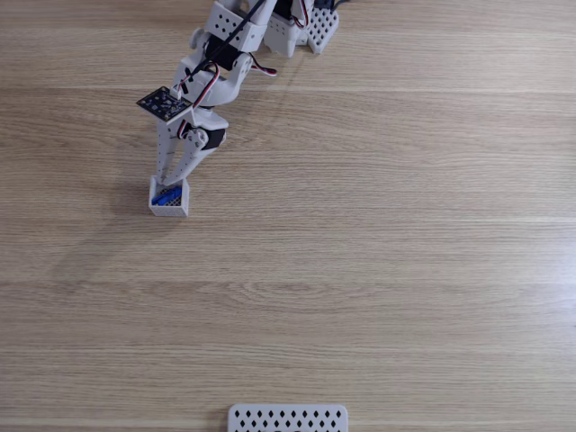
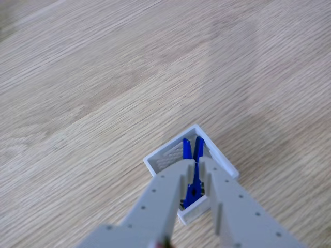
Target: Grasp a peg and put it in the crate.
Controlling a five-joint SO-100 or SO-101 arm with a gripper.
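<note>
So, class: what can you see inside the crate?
A blue peg lies in the crate, with the pincer tips over it. Its fingers hide the crate's near part and floor.

Table [image 1: 378, 270] matt pale wood grain; crate [image 2: 164, 158] white matt plastic; peg [image 2: 198, 148] glossy blue plastic.

One crate [image 1: 170, 198], one blue peg [image 2: 194, 155] inside it, one perforated plate [image 1: 288, 418]
</note>
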